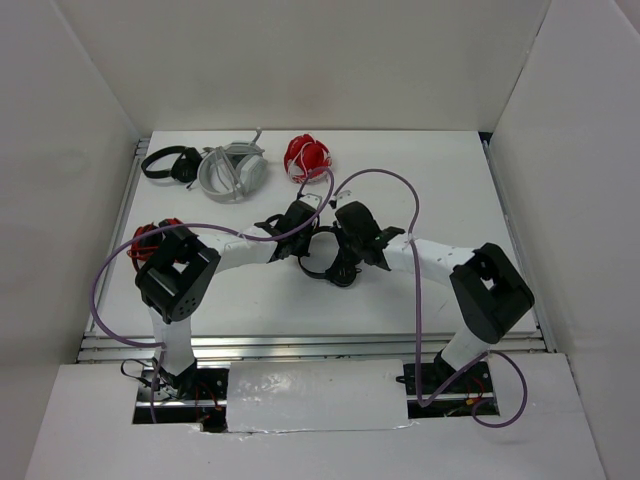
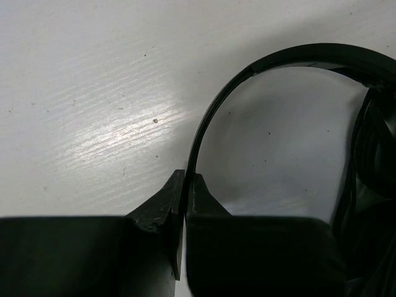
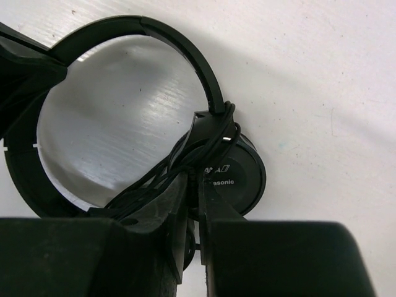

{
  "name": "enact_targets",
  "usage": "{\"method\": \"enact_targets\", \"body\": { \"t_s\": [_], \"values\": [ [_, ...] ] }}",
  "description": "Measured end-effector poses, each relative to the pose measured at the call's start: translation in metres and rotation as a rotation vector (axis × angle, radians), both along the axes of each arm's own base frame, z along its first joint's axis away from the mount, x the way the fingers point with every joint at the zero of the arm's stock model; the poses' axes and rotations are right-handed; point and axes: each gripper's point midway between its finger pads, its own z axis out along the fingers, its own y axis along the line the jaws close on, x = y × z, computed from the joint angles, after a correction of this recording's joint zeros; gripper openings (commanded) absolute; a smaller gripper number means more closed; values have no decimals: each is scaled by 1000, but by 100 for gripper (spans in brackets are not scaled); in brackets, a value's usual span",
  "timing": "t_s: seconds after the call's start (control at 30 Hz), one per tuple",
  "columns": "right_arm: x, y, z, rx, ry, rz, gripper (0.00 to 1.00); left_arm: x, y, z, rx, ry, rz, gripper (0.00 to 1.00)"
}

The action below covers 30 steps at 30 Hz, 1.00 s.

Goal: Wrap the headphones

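The headphones [image 1: 312,268] lie on the white table between my two arms, small and black with a thin headband. In the left wrist view my left gripper [image 2: 185,176] is shut on the headband [image 2: 213,111], which arcs away up and to the right. In the right wrist view the black cable [image 3: 185,154] is bunched in loops against the round earcup [image 3: 238,176]. My right gripper [image 3: 199,179] is closed to a narrow gap on those loops beside the earcup. From above, the left gripper [image 1: 300,222] and right gripper [image 1: 338,262] meet over the headphones.
At the back left lie another black pair of headphones [image 1: 165,162] and a larger grey-white pair [image 1: 232,172]. A red bundle [image 1: 307,156] sits behind the grippers, another red item [image 1: 148,238] by the left arm. Purple arm cables [image 1: 400,190] loop overhead. White walls enclose the table.
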Motion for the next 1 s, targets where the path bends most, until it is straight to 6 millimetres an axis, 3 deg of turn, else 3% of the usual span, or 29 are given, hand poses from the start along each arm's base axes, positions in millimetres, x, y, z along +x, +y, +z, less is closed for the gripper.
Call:
{"method": "enact_targets", "body": {
  "t_s": [0.7, 1.0],
  "values": [
    [7, 25, 22, 91, -158, 114, 15, 2, -2, 5, 5, 5, -25, 0],
    [3, 14, 6, 118, -126, 62, 21, 1, -1, 5, 8, 8, -24, 0]
  ]
}}
